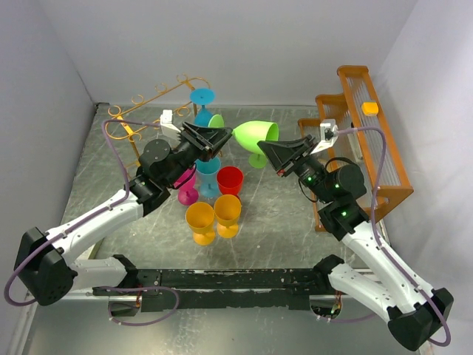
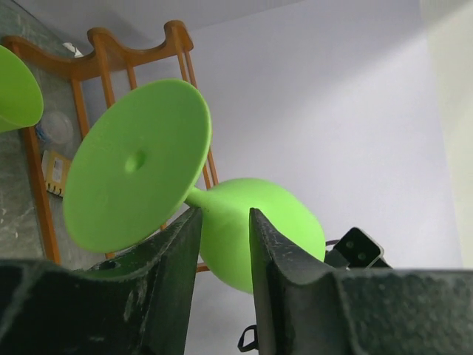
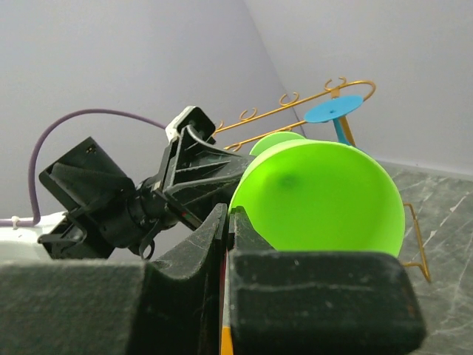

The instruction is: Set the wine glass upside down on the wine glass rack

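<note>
A lime green wine glass [image 1: 255, 133] hangs sideways in the air at mid-table, its foot [image 1: 216, 120] pointing left. My right gripper [image 1: 272, 150] is shut on the bowl's rim [image 3: 244, 214]; the bowl's mouth [image 3: 325, 200] faces its camera. My left gripper [image 1: 222, 137] is open, its fingers [image 2: 177, 251] either side of the stem [image 2: 196, 198] where it meets the bowl [image 2: 259, 222]. The gold wire rack [image 1: 159, 96] stands at the back left, with a blue glass [image 1: 202, 96] hanging upside down on it; it also shows in the right wrist view [image 3: 295, 103].
A wooden slatted rack [image 1: 369, 140] stands along the right side. Below the held glass stand a teal glass [image 1: 208, 174], a red cup [image 1: 230, 180], a magenta glass [image 1: 187, 194] and two orange cups [image 1: 200, 220]. Another green foot [image 1: 257, 160] shows under the bowl.
</note>
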